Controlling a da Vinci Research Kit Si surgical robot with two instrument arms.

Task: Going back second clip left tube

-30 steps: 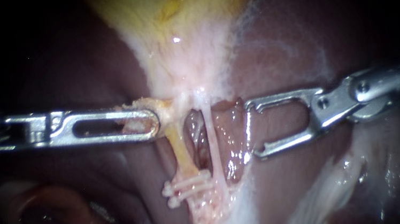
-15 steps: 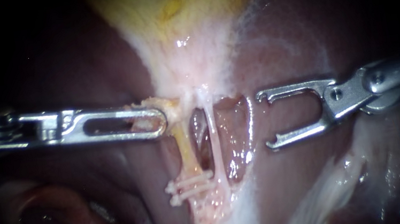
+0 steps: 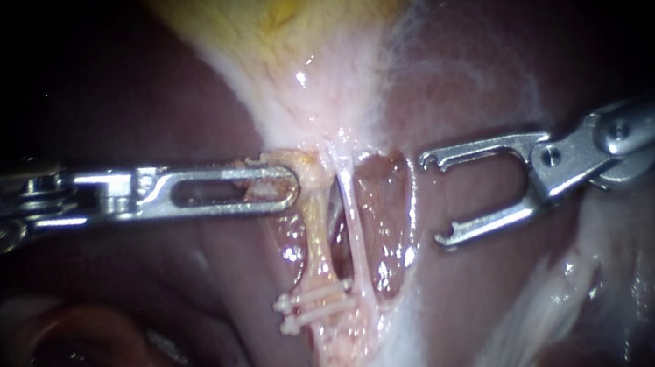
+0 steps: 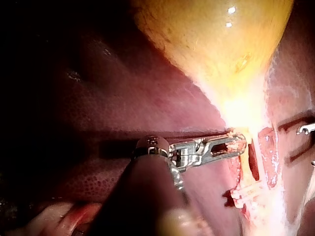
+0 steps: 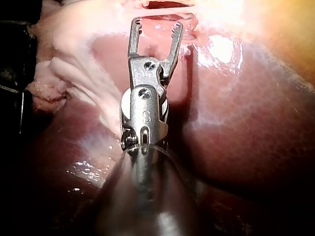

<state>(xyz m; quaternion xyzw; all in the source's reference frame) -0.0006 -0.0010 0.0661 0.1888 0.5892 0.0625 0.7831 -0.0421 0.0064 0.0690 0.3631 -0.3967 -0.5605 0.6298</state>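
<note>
Center-right, the right instrument (image 3: 434, 198) gapes wide and empty; it should back straight away from the clipped left tube (image 3: 316, 239).

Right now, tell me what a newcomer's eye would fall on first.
The yellow gallbladder fills the top of the endoscope view. Below it, the left instrument has its jaws shut on the left tube at its upper end, with two white clips across that tube lower down. The right instrument has its jaws open and empty, to the right of the right tube.
</note>
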